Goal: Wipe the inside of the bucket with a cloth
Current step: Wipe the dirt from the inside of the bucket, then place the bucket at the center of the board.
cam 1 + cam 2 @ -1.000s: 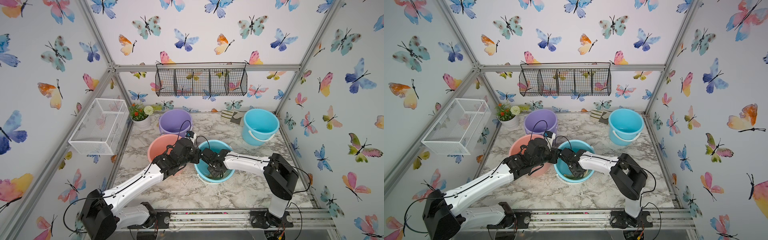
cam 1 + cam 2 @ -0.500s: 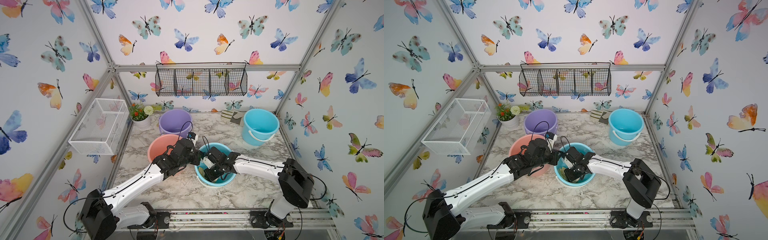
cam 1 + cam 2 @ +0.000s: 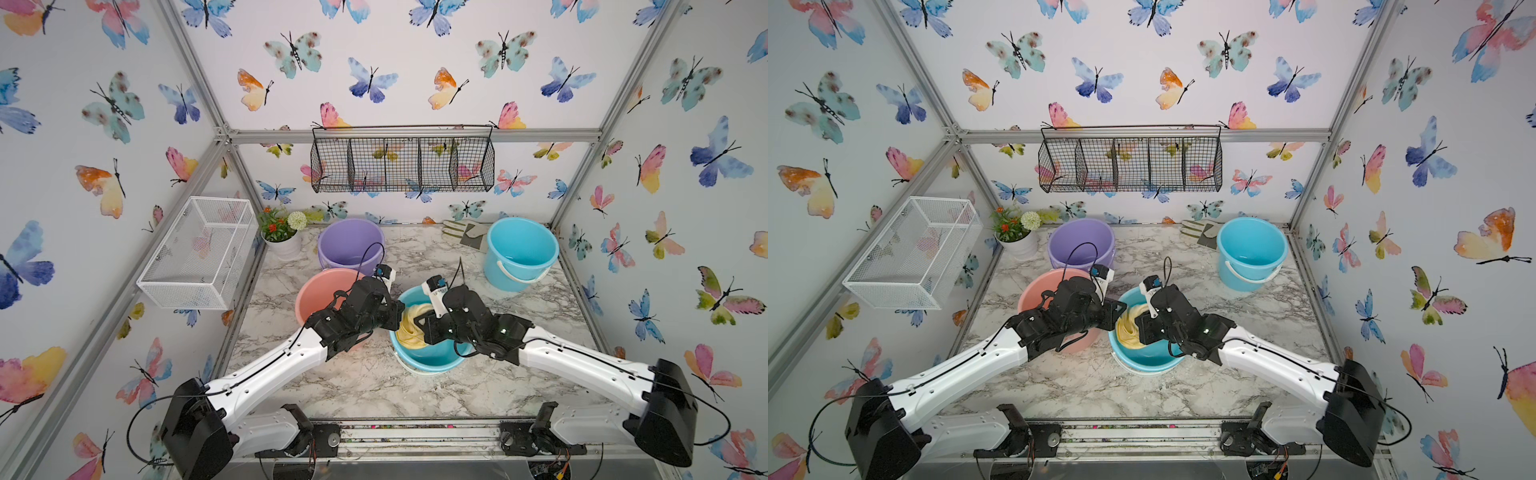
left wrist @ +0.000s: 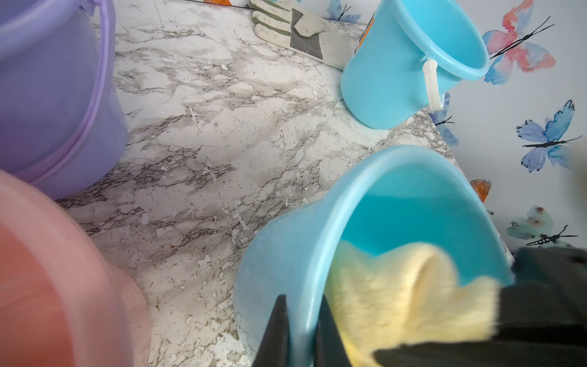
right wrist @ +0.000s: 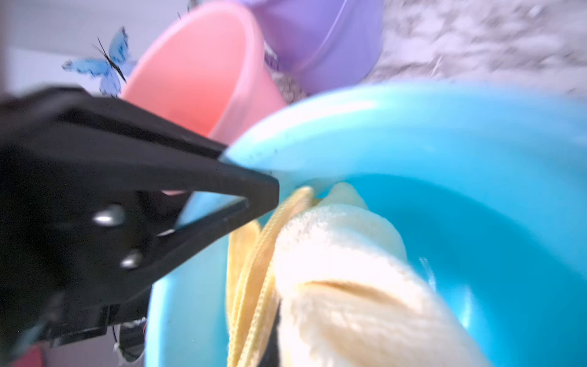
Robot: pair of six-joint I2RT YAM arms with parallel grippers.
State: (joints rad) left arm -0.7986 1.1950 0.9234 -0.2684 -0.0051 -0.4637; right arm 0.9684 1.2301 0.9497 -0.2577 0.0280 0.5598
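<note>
The cloth (image 3: 409, 328) is bunched inside the near blue bucket (image 3: 432, 361), against the inner wall on the robot's left. Its long axis runs from the far side of the rim toward the near side, with the folds lying along that line. The bucket stands on the marble tabletop (image 3: 374, 386) with its mouth facing up in both top views; whether it is slightly tipped cannot be told. It sits just beside the pink bucket (image 3: 320, 291), with the purple bucket (image 3: 349, 245) behind that and a second blue bucket (image 3: 519, 253) well apart at the back right, near a glove (image 3: 463, 235).

The left gripper (image 4: 301, 321) is clamped on the bucket's rim. The left wrist view shows how: one finger outside the wall, one inside, just beside the cloth (image 4: 413, 292). The right wrist view shows the same pinch from the other side (image 5: 260, 193).

The right gripper (image 3: 419, 330) reaches down into the bucket, closed on the cloth. The top views hide its tips under the wrist, while the left wrist view shows its black fingers (image 4: 444, 351) across the yellow fabric. The right wrist view alone shows the cloth's corded hem (image 5: 254, 270), blurred, with fluffy pile (image 5: 343, 286) beside it — pressed close to the blue wall (image 5: 444, 127)
</note>
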